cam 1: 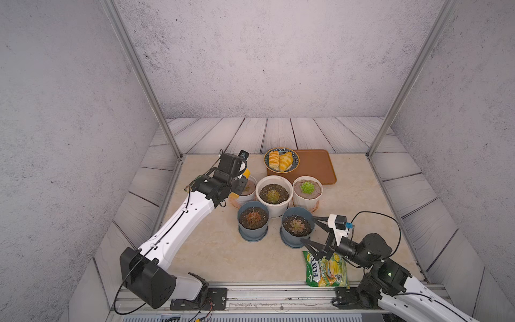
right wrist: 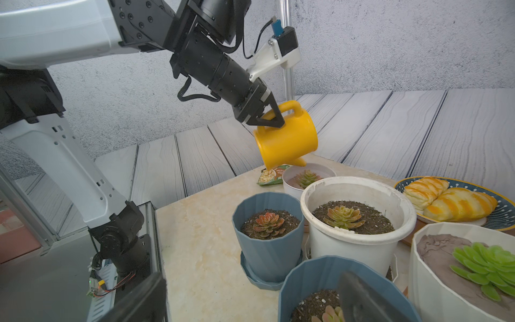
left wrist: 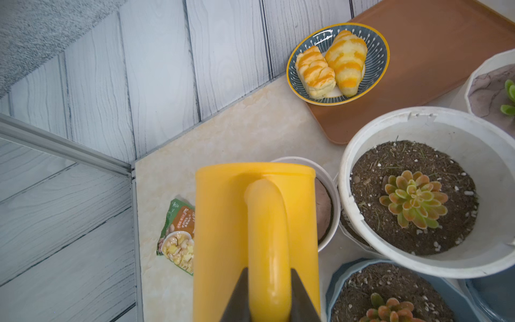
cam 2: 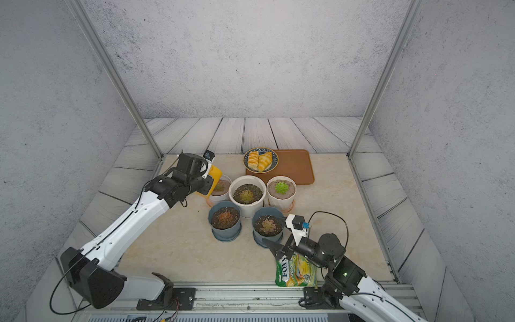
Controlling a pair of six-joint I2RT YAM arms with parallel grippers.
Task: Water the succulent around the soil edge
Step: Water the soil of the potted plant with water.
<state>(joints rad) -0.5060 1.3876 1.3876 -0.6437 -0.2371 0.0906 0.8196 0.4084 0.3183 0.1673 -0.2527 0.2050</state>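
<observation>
Succulent point(right wrist: 306, 178) to be watered: stands in the small white pot point(right wrist: 290, 187) at ten o'clock of the pot cluster, under the spout of the tilted yellow watering can point(right wrist: 287, 142).

Edges and room: the table point(cam 1: 217, 251) lies bare from six to nine o'clock of the cluster. A green packet point(left wrist: 178, 239) lies near the left edge beside the small pot. A corner post point(cam 1: 156, 106) rises at eleven o'clock.

Count: five pots (three white, two blue), five succulents; one tray point(cam 1: 315, 167); one plate point(left wrist: 376, 55) with two pastries point(left wrist: 345, 64); two packets, counting the Fox's bag point(cam 1: 326, 270) at five o'clock.

Left arm: stretched diagonally from the near rail, wrist bent down. The left gripper point(right wrist: 274, 120) is clamped narrow on the can's handle.

Right arm: folded low. The right gripper point(cam 1: 308, 229) is spread wide and empty, just beside the blue pot point(cam 1: 288, 238) at four o'clock.
</observation>
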